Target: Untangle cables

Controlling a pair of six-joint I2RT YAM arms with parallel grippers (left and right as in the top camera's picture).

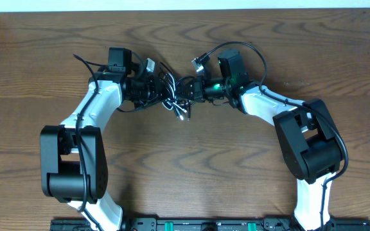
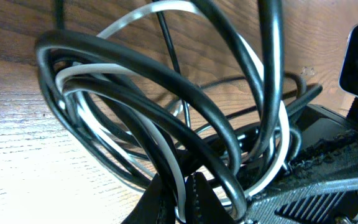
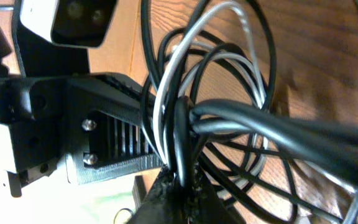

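My left gripper (image 1: 162, 91) is clamped shut on the cables (image 1: 175, 97), glossy black cord (image 2: 166, 93) looped over and through a thinner white cord (image 2: 86, 78). The tangle sits between my two grippers over the far middle of the table (image 1: 185, 167). My right gripper (image 1: 187, 90) is pinched shut on its black strands.

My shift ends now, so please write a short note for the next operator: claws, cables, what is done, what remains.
Left claw: shut on the cables.
Right claw: shut on the same bundle, facing the left one.
Cables: black cord and white cord looped together, held between the claws.
Done: both grips taken.
Left: cords not yet separated.
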